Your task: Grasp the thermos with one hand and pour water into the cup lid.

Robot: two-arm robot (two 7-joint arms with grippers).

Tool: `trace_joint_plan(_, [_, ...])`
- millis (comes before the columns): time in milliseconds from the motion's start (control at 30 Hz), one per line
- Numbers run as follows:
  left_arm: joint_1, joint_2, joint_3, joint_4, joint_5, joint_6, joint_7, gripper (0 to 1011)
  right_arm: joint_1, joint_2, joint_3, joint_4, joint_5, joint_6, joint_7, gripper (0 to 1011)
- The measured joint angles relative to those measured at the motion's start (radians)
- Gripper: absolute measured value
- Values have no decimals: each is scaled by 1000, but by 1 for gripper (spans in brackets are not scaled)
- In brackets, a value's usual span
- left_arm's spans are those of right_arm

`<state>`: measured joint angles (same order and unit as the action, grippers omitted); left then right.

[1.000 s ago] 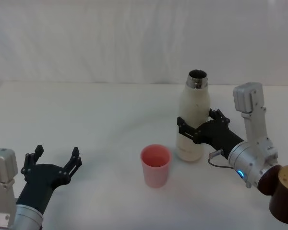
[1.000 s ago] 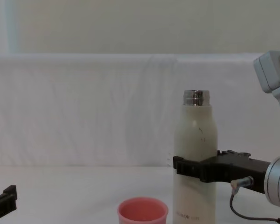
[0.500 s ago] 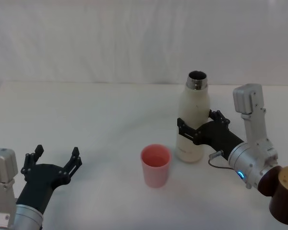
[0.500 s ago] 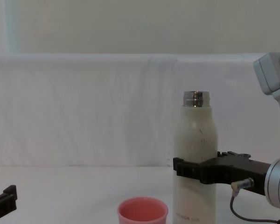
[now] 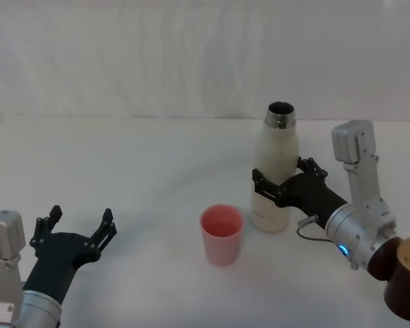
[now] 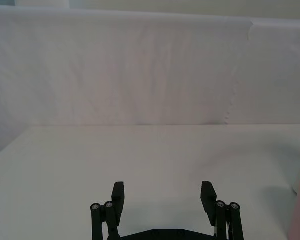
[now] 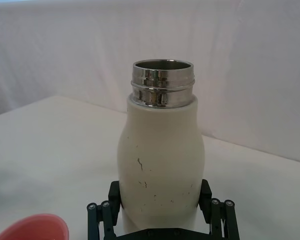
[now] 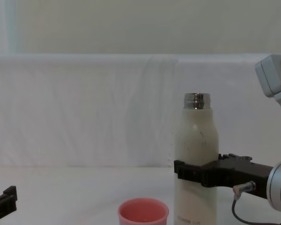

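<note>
The tall cream-white cylindrical thermos with a shiny steel threaded neck [image 5: 274, 171] is seen standing upright on the white table [image 5: 143, 164], its long axis vertical and its mouth uncapped; it is clasped about its lower middle by the black two-fingered right gripper [image 5: 280, 186], whose fingers are set on either side of the body and closed against it, as is shown from the right wrist view, where the bottle [image 7: 160, 155] rises straight up between them; the grip is therefore judged to be made, with the lift and tilt not yet begun. The small round pink plastic cup lid is placed near the bottle's base, to the robot's left of it and slightly nearer the robot, so the pour is judged to call for a tilt of the neck leftward over that rim; the right arm is plainly the nearer one. The left gripper [image 5: 76, 235] is held low at the near left, well apart from both, its fingers spread wide and holding nothing. The table is smooth and pale; a white draped backdrop [image 5: 191, 55] is hung behind it.
</note>
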<state>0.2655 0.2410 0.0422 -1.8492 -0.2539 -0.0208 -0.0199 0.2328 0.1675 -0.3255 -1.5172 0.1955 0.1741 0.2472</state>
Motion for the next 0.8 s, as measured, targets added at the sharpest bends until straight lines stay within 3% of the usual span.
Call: trace_joint_plan(800, [0, 0, 0, 0, 0, 0, 0, 1001, -1, 5, -4, 3, 6, -1, 1, 953])
